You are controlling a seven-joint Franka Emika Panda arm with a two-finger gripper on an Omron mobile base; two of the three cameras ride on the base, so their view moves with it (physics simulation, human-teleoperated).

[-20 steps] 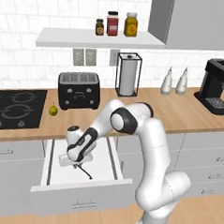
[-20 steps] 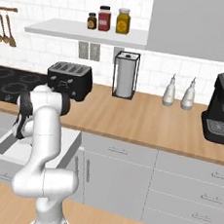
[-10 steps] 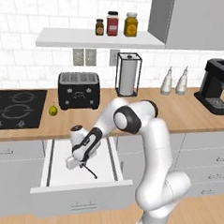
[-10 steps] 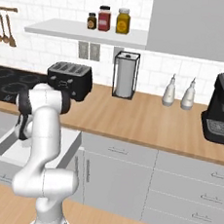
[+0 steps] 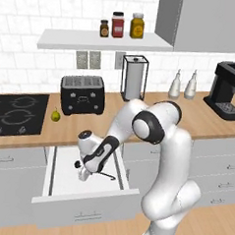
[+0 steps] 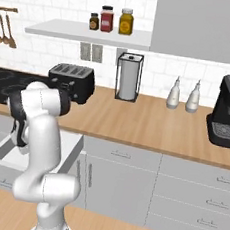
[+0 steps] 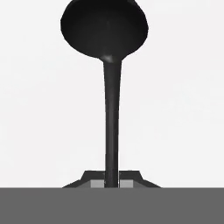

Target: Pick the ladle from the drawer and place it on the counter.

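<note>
The drawer point(image 5: 61, 182) is pulled out below the counter point(image 5: 64, 129), its white floor bare around the hand. My gripper point(image 5: 84, 175) reaches down into it and is shut on the ladle point(image 5: 106, 176), whose thin black handle sticks out to the right of the hand. In the hand view the ladle point(image 7: 111, 113) runs straight up from between my fingertips point(image 7: 97, 183), which pinch the handle, to its round bowl at the top, against the white drawer floor. In the right base view my own arm hides the hand over the drawer point(image 6: 70, 141).
On the counter stand a black toaster point(image 5: 82, 94), a small green fruit point(image 5: 55, 115), a paper-towel holder point(image 5: 134, 78), two bottles point(image 5: 184, 84) and a coffee machine point(image 5: 229, 89). A black cooktop point(image 5: 14, 114) lies at the left. The drawer's side walls flank the hand.
The hand has shifted a little right and toward the drawer front, and the ladle's handle end now sticks out farther right.
</note>
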